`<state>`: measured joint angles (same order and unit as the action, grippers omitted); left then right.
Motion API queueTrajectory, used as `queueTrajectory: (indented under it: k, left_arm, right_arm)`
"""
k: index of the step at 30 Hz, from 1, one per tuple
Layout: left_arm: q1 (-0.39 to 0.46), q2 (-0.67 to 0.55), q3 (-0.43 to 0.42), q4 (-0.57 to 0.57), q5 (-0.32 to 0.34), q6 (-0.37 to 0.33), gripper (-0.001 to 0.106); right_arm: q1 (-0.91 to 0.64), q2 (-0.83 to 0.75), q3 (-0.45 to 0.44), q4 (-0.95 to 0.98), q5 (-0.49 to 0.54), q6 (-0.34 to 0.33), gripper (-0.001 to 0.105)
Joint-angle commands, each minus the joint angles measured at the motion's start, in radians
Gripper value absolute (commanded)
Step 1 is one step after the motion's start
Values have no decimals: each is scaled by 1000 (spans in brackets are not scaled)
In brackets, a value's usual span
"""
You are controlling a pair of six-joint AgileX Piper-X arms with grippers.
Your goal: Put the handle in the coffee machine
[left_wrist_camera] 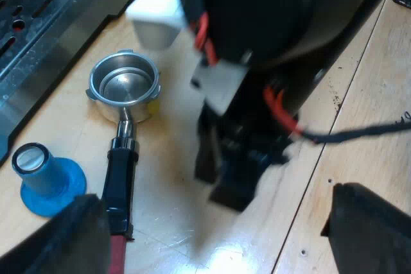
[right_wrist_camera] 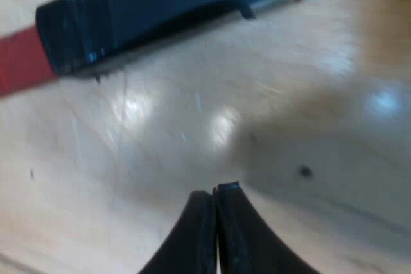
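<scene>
Hovering near the holder (left_wrist_camera: pixel 123 88), right gripper (right_wrist_camera: pixel 214 192) fingers touch; left gripper (left_wrist_camera: pixel 215 229) gapes.

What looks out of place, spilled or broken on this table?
Nothing looks spilled or broken. The one thing not yet in place is the metal holder: it lies loose on the wooden table beside the blue tamper, near the espresso machine, not locked into it.

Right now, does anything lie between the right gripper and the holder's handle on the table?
Nothing visible does. The right gripper, shut, points toward the handle, and only the table shows between them. The blue tamper stands on the handle's other side, outside that gap.
</scene>
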<state>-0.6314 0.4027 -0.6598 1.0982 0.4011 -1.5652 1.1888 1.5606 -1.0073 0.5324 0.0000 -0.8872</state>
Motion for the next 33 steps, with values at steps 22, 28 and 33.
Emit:
queueTrajectory:
  k: [22,28,33]
  left_arm:
    - [-5,-2,-9,42,-9,0,71]
    - [-5,-2,-9,41,-9,0,71]
    - [-5,-2,-9,41,-9,0,71]
  right_arm:
    - [4,-412,-6,385,235,-217,79]
    - [4,-419,-6,349,293,-261,79]
    - [2,-417,-6,305,315,-268,79]
